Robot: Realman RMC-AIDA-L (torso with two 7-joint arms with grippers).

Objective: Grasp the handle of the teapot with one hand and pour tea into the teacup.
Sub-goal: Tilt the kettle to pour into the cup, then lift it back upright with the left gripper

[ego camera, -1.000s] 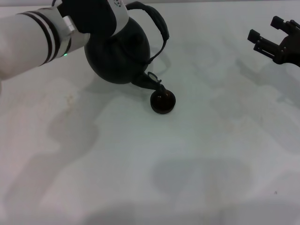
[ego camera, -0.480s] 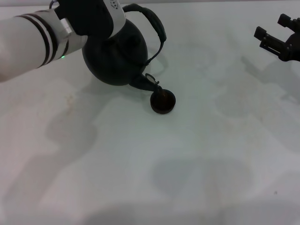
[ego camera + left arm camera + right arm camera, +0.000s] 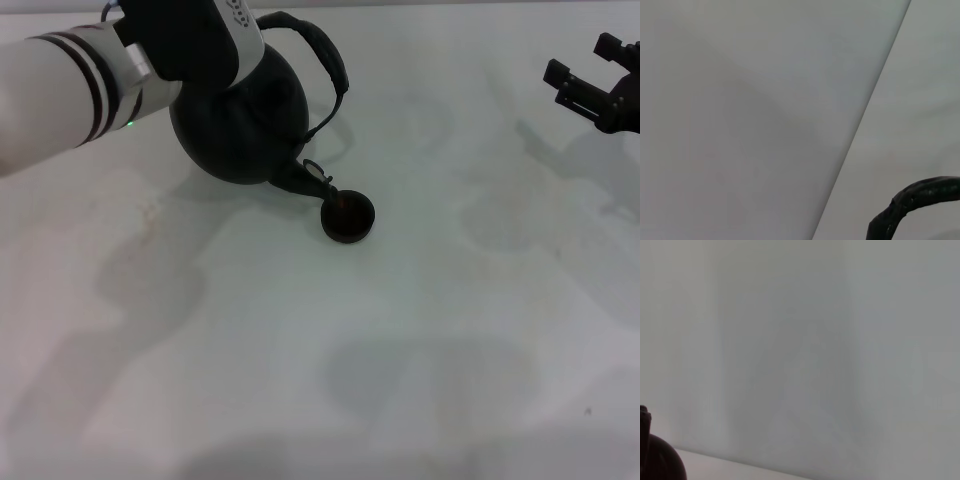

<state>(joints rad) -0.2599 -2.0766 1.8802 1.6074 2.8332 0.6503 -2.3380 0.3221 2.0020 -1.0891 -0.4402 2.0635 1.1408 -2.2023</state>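
Since one second ago, the teapot (image 3: pixel 240 125) has shifted slightly left and down. It sits tilted over the white tabletop (image 3: pixel 420 330), spout above the teacup (image 3: pixel 348 217). Left pincer (image 3: pixel 185 40) covers its top; its grip on the handle (image 3: pixel 322 55) is hidden. Right pincer (image 3: pixel 598 85) hangs open, holding nothing, far right.

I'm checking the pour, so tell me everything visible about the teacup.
The teacup is a tiny round, dark, handleless cup standing upright on the white table, alone in the open. Its inside looks brownish, perhaps tea. The tilted teapot has its spout just over the cup's rim; whether they touch is unclear.
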